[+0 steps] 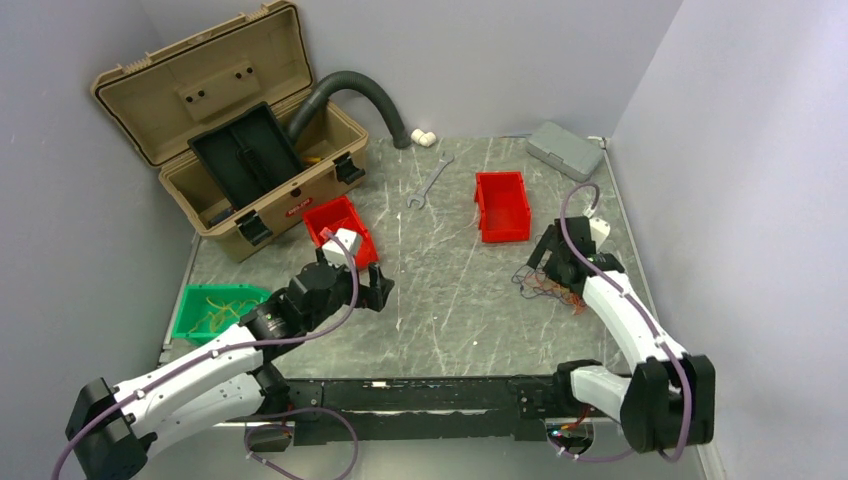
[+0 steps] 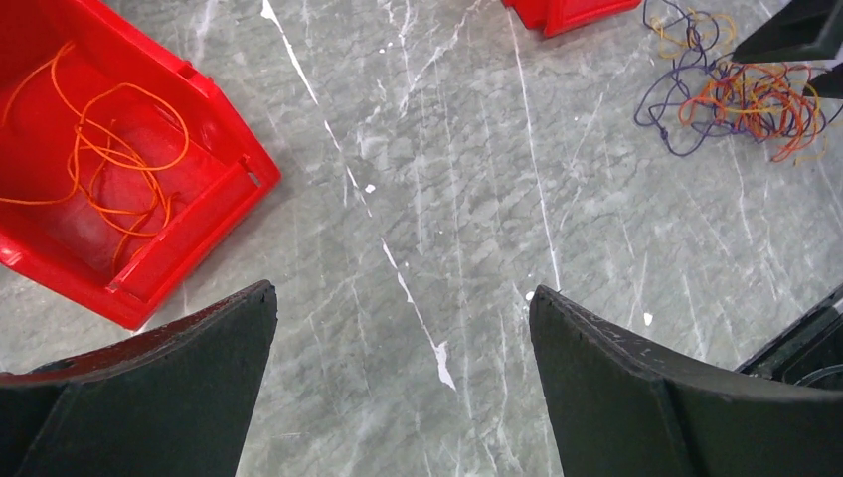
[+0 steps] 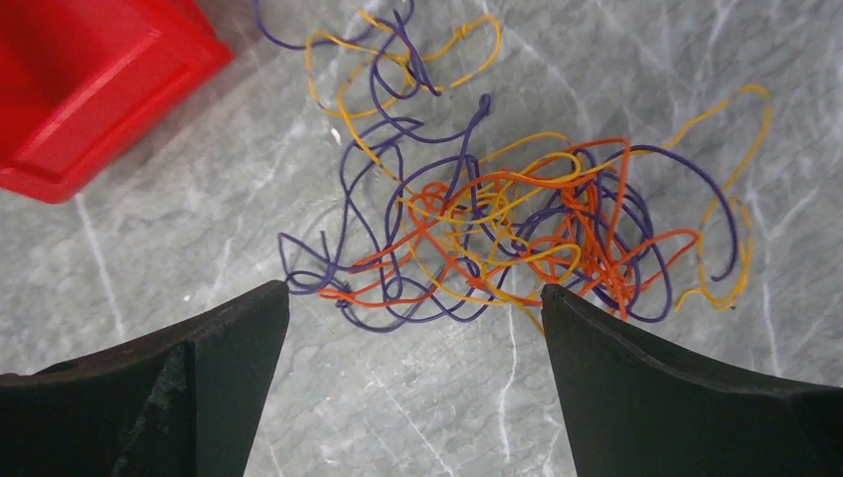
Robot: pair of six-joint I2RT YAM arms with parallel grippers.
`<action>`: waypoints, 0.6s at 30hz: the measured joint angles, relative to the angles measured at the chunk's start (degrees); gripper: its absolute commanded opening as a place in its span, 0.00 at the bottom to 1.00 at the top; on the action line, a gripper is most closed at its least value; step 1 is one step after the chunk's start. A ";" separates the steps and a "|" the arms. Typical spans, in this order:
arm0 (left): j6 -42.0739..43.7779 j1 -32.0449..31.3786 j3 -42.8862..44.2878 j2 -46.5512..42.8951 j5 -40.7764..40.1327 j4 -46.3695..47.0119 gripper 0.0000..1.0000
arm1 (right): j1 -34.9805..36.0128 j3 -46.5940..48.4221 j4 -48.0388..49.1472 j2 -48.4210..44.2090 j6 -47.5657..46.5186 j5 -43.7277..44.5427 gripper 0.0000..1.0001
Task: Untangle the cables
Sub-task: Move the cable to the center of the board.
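Observation:
The cables (image 3: 497,229) are a loose tangle of thin orange, yellow and purple wires lying on the marble table. In the top view they (image 1: 547,287) lie at the right, and in the left wrist view they (image 2: 736,99) show at the upper right. My right gripper (image 3: 416,293) is open and empty, hovering just over the tangle's near edge, with its fingertips to either side of the lowest loops. In the top view the right gripper (image 1: 548,262) is beside the tangle. My left gripper (image 2: 403,298) is open and empty over bare table, far left of the tangle.
A red bin (image 2: 214,199) holding loose orange wires sits by the left gripper. Another red bin (image 1: 502,205) stands just behind the tangle. A green bin (image 1: 215,310) with yellow wires is front left. An open tan toolbox (image 1: 230,130), a grey hose (image 1: 350,95), a wrench (image 1: 430,182) and a grey case (image 1: 565,150) are at the back.

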 measured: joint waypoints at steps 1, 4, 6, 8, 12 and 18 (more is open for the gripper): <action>0.24 0.00 -0.74 -0.24 0.44 0.76 0.99 | 0.00 -0.52 0.79 1.36 0.33 -0.15 1.00; 1.60 0.00 -2.60 -0.46 2.14 2.73 0.99 | -0.11 -1.36 3.23 7.13 0.98 -1.44 0.97; 2.38 -0.02 -3.32 -0.66 3.48 3.85 0.99 | -0.15 -1.38 4.55 11.08 1.25 -2.64 0.84; 3.10 -0.04 -4.11 -1.05 5.11 5.49 0.99 | -0.15 -1.38 5.64 14.75 1.66 -3.98 0.70; 4.68 -0.11 -5.51 -1.75 8.44 8.72 0.99 | -0.13 -2.34 7.69 16.20 2.32 -5.68 0.13; 6.56 -0.11 -6.78 -1.73 11.10 11.89 0.99 | 0.79 -5.66 10.05 13.27 3.39 -8.74 0.00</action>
